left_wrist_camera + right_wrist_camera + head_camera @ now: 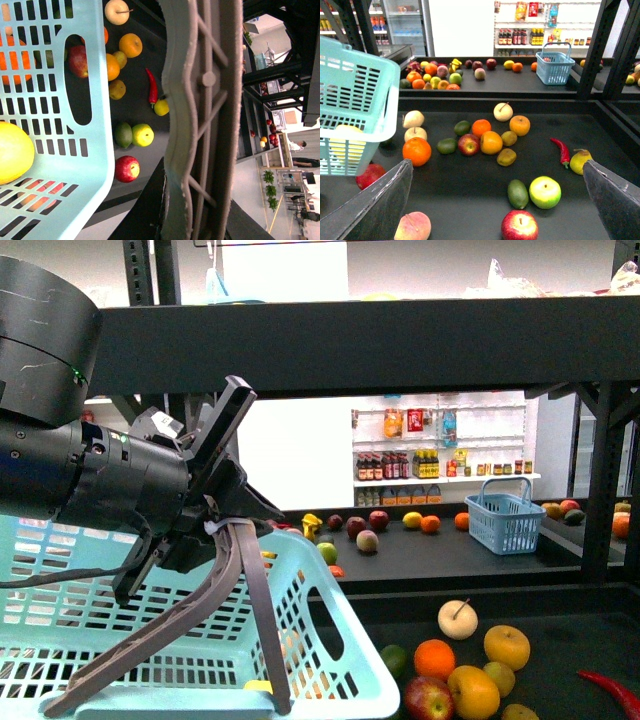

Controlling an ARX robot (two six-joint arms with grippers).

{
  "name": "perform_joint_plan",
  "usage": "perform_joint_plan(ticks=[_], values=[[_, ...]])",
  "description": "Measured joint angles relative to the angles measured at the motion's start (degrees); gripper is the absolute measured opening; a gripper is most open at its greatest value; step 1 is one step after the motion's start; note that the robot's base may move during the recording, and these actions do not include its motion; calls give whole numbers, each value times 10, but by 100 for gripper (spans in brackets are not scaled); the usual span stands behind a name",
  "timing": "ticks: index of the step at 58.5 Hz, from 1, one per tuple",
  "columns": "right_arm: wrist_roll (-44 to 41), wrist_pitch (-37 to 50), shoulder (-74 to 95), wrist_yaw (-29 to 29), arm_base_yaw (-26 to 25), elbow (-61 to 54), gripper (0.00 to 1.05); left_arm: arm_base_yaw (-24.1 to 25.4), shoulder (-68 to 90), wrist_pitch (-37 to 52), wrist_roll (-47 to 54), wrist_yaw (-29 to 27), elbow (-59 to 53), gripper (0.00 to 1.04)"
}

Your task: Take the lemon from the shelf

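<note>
The lemon (580,161), small and bright yellow, lies on the black shelf (470,200) beside a red chili (560,151). The left wrist view shows the lemon (161,107) too, touching the chili (152,86). My right gripper (496,164) hangs open above the tier, and the lemon sits just off its right-hand finger (615,200). My left gripper (215,525) is shut on the grey basket handle (255,600) of a light-blue basket (330,640). In the left wrist view the handle (205,80) fills the jaws. The front view does not show the lemon.
A larger yellow fruit (12,152) lies in the basket (50,125). Oranges, apples, a lime and pale pears are scattered over the tier (560,640). A thick upper tier (350,340) crosses overhead. Behind stands a farther tier with a blue basket (505,518) and black posts (592,55).
</note>
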Motion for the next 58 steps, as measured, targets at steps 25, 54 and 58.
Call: perform_joint_plan(ticks=[25,54,58], values=[[0,0,0,0,0,0,102,165,-2,133,-200,-184,7,12],[0,0,0,0,0,0,102,362,41,314,-376,-193,7,8],[0,0,0,0,0,0,102,377,60,341,-393,-193,7,8]])
